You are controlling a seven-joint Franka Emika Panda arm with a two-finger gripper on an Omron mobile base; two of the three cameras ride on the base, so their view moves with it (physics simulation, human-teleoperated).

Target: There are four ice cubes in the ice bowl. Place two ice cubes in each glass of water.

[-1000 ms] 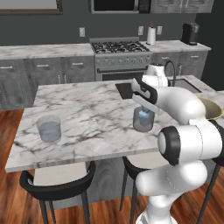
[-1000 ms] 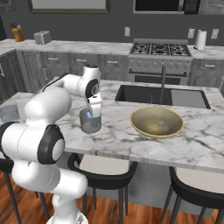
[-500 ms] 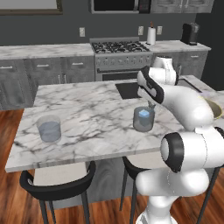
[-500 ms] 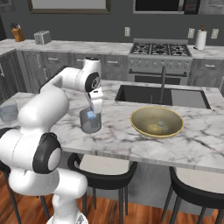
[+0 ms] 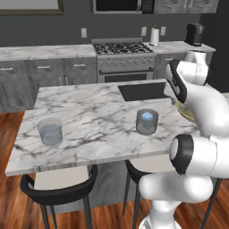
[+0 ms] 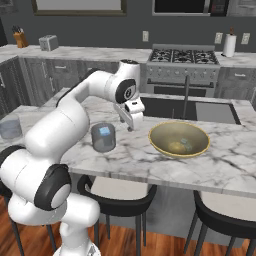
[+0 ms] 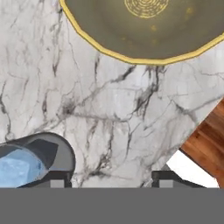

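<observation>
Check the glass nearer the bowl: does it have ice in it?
Yes. The nearer glass stands upright on the counter with a pale-blue ice cube inside; how many cubes cannot be told.

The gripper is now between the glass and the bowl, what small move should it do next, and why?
Probably move on toward the bowl for another cube. The gripper hangs open and empty between the bowl and the near glass, which already holds ice. The far glass shows no ice.
</observation>
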